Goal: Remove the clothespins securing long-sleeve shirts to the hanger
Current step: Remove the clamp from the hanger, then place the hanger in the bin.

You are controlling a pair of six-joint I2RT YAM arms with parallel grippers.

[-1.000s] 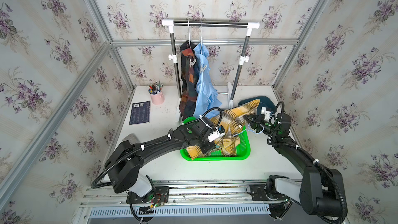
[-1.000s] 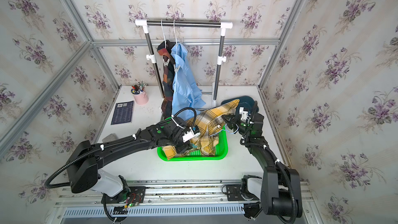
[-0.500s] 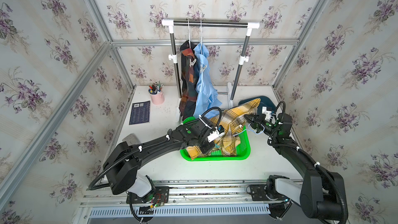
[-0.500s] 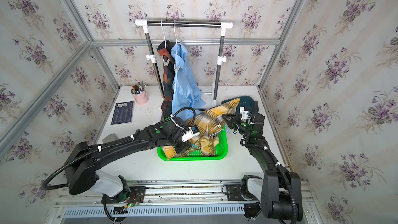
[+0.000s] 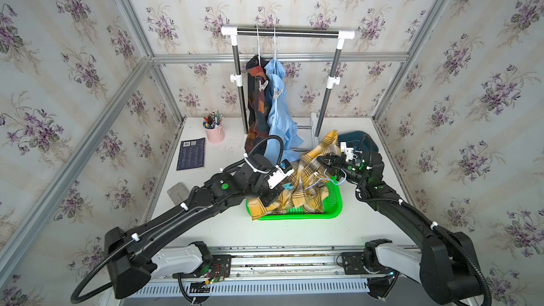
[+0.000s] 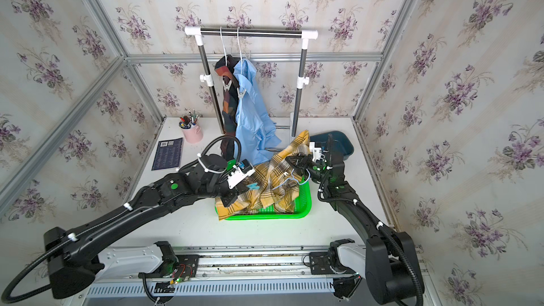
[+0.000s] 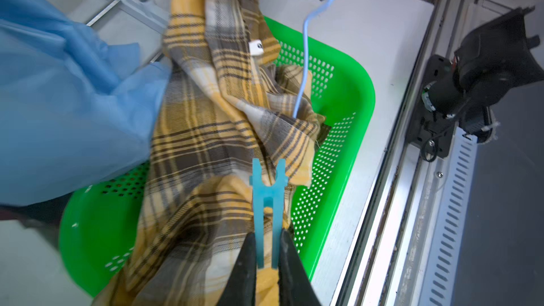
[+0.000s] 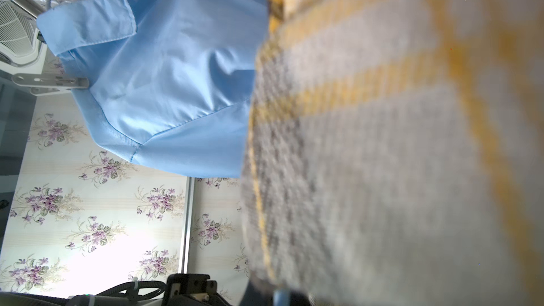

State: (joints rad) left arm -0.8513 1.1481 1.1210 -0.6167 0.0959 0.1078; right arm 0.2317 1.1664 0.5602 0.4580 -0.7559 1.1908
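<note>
The yellow-and-grey plaid shirt (image 5: 306,183) lies heaped in the green basket (image 5: 332,213). My left gripper (image 7: 266,239) is shut on the handle end of a light blue clothespin (image 7: 266,195), whose far tips stand apart against the plaid cloth. My right gripper (image 5: 322,161) is shut on a light blue wire hanger (image 5: 334,178), holding one end of that shirt raised; cloth hides its fingertips. The dark plaid shirt (image 5: 256,107) and the plain blue shirt (image 5: 278,119) hang on the rack, each with a white-grey clothespin (image 5: 263,85) (image 5: 277,93).
The clothes rack (image 5: 287,33) stands at the back of the table. A dark blue bin (image 5: 357,139) sits behind the right arm. A pink pen cup (image 5: 215,133), a dark notebook (image 5: 190,153) and a grey sponge (image 5: 178,192) lie on the left.
My left gripper's jaws have closed on the light blue clothespin. My left gripper has risen, and my right gripper has moved to the left and slightly up.
</note>
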